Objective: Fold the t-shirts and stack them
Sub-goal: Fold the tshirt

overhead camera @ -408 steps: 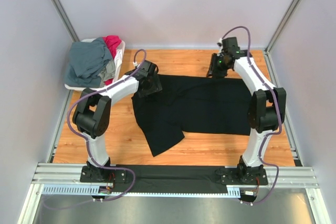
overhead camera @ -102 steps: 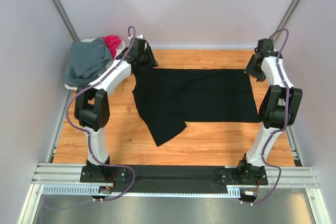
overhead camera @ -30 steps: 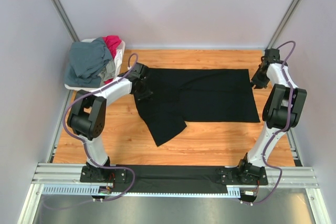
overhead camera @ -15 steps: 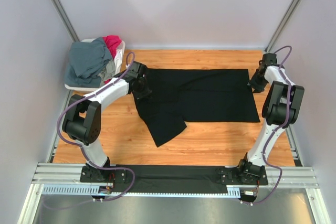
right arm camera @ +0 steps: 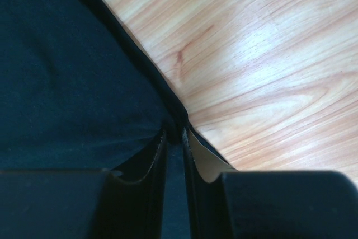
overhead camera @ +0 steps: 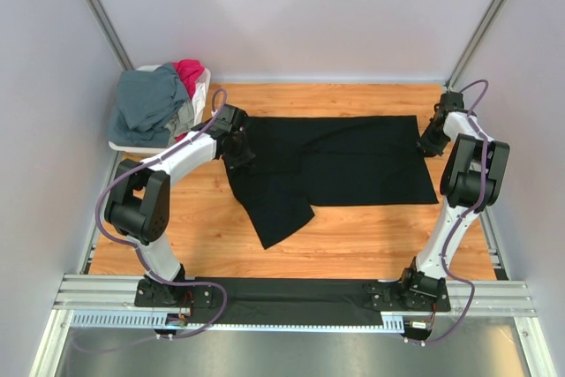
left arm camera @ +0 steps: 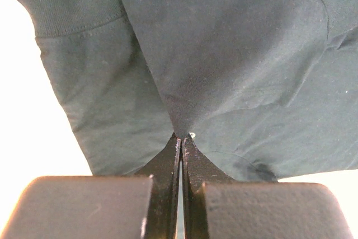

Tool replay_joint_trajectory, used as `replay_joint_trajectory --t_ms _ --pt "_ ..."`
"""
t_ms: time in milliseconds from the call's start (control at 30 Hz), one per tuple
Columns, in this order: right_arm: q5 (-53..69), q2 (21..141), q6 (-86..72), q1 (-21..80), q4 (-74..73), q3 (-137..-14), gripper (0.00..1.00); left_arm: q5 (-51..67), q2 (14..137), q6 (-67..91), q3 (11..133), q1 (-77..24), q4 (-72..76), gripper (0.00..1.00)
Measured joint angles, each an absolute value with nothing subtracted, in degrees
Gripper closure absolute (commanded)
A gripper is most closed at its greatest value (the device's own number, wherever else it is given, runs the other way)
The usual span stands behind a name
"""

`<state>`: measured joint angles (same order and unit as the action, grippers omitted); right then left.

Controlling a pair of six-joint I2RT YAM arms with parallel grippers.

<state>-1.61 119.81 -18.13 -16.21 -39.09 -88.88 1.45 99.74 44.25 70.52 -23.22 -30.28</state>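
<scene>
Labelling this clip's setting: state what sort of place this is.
Likely a robot test cell, not a home: bare panel walls on metal posts, two arms bolted to a rail beside a wooden table, shirts heaped in a basket.

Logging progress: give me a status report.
Left gripper shut on black t-shirt. Right gripper shut on its hem. Shirt spread, unfolded. Nothing in the way.

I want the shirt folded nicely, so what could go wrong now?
The right gripper pinches only the very hem of the black t-shirt, so it might slip out. The left gripper holds a small pinch too, and the flap near it sticks out crooked, so the fold could turn out lumpy.
</scene>
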Motion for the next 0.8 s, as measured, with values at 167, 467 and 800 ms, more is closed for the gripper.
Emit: replay_joint_trajectory --t_ms 167,467,800 --pt "-1.93 119.94 -17.87 -16.21 -38.68 -89.34 0.90 1.41 99.74 44.21 70.52 -23.22 -30.59 1.00" --pt "-3.81 120.79 -16.34 -16.23 -39.48 -91.15 0.65 1.30 99.74 43.79 70.57 -23.22 -30.96 1.00" --pt "-4.47 120.79 -16.19 -16.27 -40.91 -92.95 0.74 1.26 99.74 43.35 70.91 -23.22 -31.09 1.00"
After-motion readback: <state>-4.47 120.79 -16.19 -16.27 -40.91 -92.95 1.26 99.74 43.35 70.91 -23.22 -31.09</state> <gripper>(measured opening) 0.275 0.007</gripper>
